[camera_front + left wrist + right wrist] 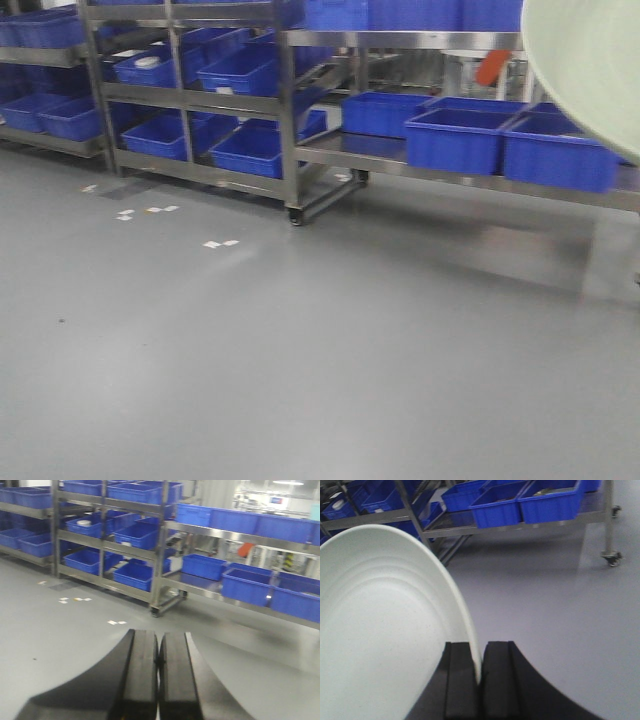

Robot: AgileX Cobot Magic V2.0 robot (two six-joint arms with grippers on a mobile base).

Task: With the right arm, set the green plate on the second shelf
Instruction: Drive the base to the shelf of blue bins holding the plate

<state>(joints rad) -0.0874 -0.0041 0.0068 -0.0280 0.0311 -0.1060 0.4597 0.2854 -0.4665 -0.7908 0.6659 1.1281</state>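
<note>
Green plate (pixel 385 630), unmarked, pinched at its rim by right jaws; left jaws closed.

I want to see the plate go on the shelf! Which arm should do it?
The right. Its gripper is already pinched on the green plate at the rim, while the left gripper is shut on nothing.

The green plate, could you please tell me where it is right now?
The green plate is pinched by its rim in the right hand, held over the floor short of the shelves; the front view shows it at top right.
</note>
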